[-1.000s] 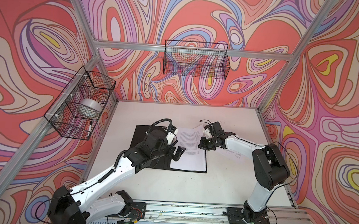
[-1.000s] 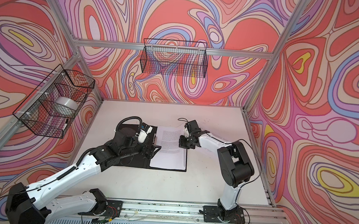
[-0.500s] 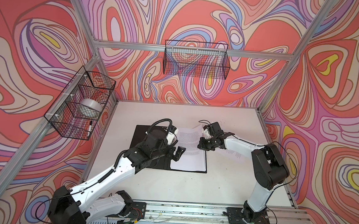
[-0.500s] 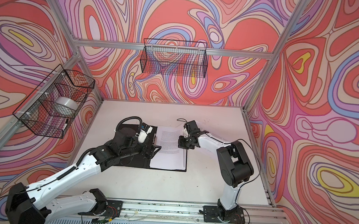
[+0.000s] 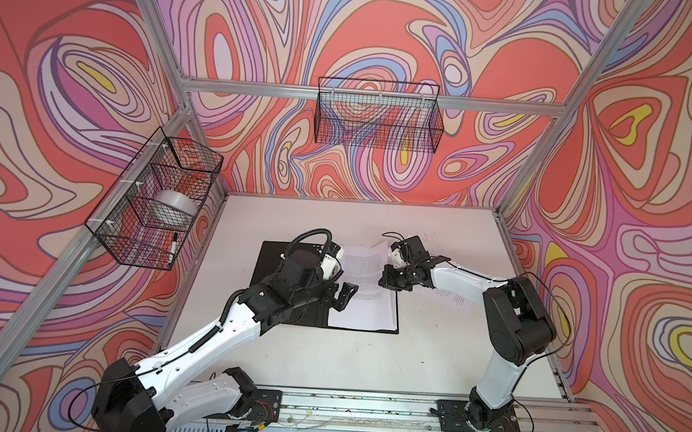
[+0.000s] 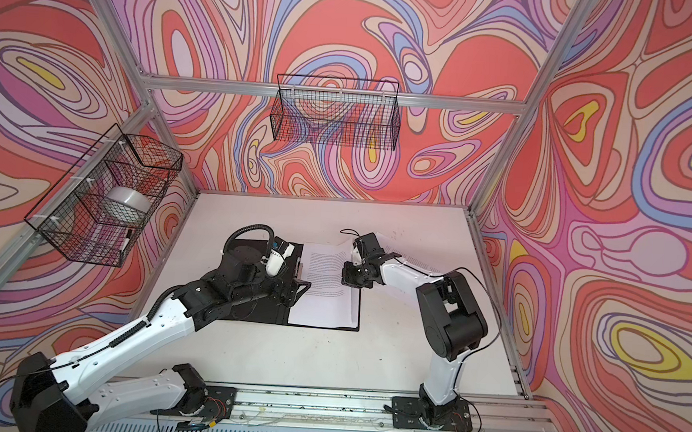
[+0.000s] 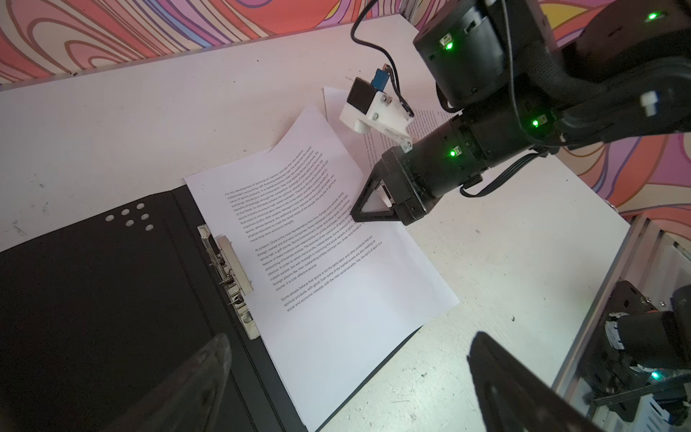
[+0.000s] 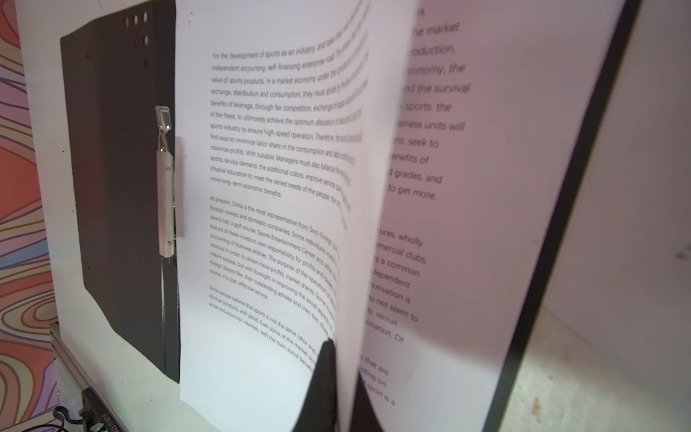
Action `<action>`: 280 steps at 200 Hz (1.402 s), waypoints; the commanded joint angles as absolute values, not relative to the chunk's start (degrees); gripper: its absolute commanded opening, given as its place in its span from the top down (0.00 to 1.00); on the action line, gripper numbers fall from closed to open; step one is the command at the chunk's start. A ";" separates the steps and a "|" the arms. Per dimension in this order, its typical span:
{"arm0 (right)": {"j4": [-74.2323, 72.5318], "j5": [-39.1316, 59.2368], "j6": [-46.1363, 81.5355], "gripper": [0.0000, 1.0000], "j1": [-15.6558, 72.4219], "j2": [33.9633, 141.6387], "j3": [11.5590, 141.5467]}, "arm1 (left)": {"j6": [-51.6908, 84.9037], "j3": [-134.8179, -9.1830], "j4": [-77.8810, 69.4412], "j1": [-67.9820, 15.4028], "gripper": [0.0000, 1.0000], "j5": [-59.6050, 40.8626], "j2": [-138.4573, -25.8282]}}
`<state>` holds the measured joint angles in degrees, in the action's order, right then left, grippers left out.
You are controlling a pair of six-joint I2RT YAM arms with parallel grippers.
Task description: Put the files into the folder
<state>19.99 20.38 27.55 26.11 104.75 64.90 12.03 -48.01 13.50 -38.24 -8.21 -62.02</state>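
Readable text: only on two printed sheets, wrist views.
Top white printed paper sheet (image 8: 261,168), small black print, three paragraphs opening "For the development of sports as an industry…", "At present, China is the most representative from Sino-foreign…", "Some people believe that sports is not the same labor…". White paper sheet lying under it (image 8: 467,209) shows line ends only: "the market", "the survival", "units will" (word before it probably "business", start hidden), "grades, and", "to get more". Top views: print too small to read.
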 commanded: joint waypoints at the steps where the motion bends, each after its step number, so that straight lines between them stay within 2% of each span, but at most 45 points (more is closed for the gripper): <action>1: 19.07 20.48 28.02 1.00 26.71 105.36 64.19 | 11.61 -48.87 13.25 -38.01 0.00 -9.04 -61.87; 85: 19.81 19.87 27.95 1.00 26.77 105.80 64.77 | 11.69 -48.82 13.27 -37.97 0.00 -9.17 -61.70; 145: 21.08 18.22 27.91 0.71 26.73 105.49 64.86 | 11.79 -48.92 13.27 -37.97 0.00 -9.53 -61.72; 207: 25.84 12.26 28.36 0.33 26.75 103.80 66.38 | 11.71 -48.87 13.18 -37.97 0.00 -9.74 -61.44; 250: 33.35 6.01 26.61 0.18 25.53 101.92 69.16 | 11.76 -48.78 13.10 -37.97 0.00 -9.67 -61.11; 280: 35.15 5.75 24.16 0.11 17.37 99.20 69.07 | 11.78 -48.79 13.18 -37.97 0.00 -9.84 -61.08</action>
<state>31.59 8.62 26.61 24.03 102.72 67.99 12.08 -48.01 13.50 -38.24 -9.06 -62.00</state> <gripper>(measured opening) 0.872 0.996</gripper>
